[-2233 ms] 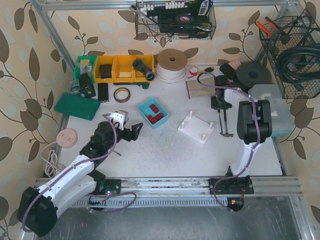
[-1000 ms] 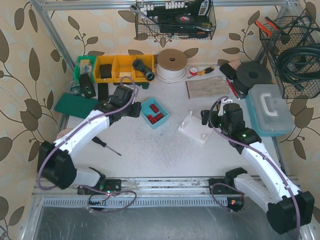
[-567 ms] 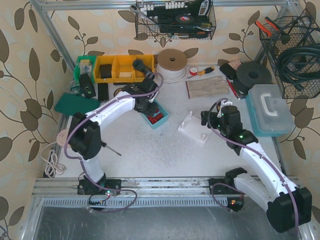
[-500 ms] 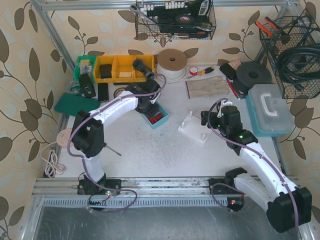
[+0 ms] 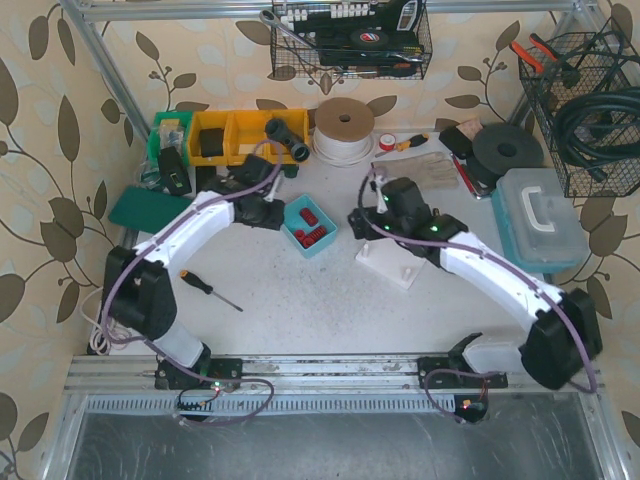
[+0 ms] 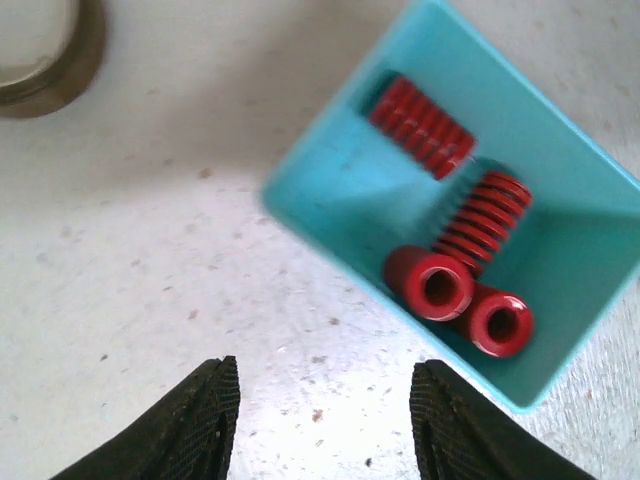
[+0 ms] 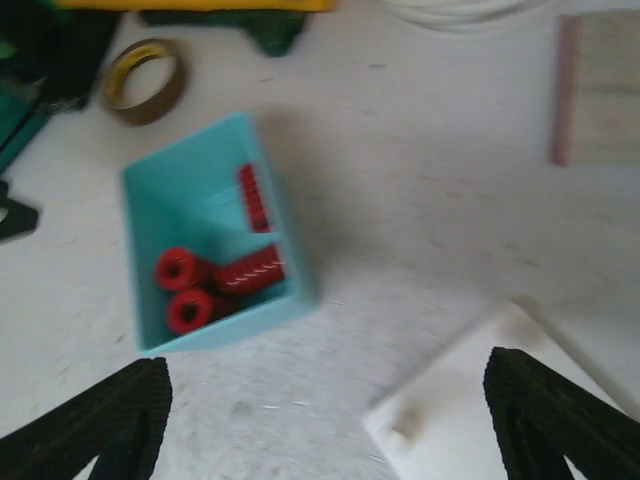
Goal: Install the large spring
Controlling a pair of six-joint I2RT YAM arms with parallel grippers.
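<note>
A teal bin (image 5: 322, 241) (image 6: 340, 190) (image 7: 150, 205) holds several red springs (image 5: 307, 226) (image 6: 430, 283) (image 7: 250, 270); which one is the large spring I cannot tell. The white peg plate (image 5: 393, 262) (image 7: 480, 400) lies just right of the bin. My left gripper (image 5: 277, 218) (image 6: 325, 420) hovers over bare table at the bin's left edge, open, with nothing between its fingers. Between the bin and the plate hangs my right gripper (image 5: 358, 225) (image 7: 330, 430), open wide and empty, its view blurred.
A screwdriver (image 5: 210, 290) lies near the front left. A tape roll (image 5: 243, 188) (image 7: 145, 80), yellow bins (image 5: 235, 135) and a white cord spool (image 5: 343, 128) sit behind the teal bin. A beige work glove and a grey toolbox (image 5: 540, 225) are at the right.
My left gripper has pulled back from over the bin to its left side. The right arm has swung left from beside the plate to the gap between bin and plate.
</note>
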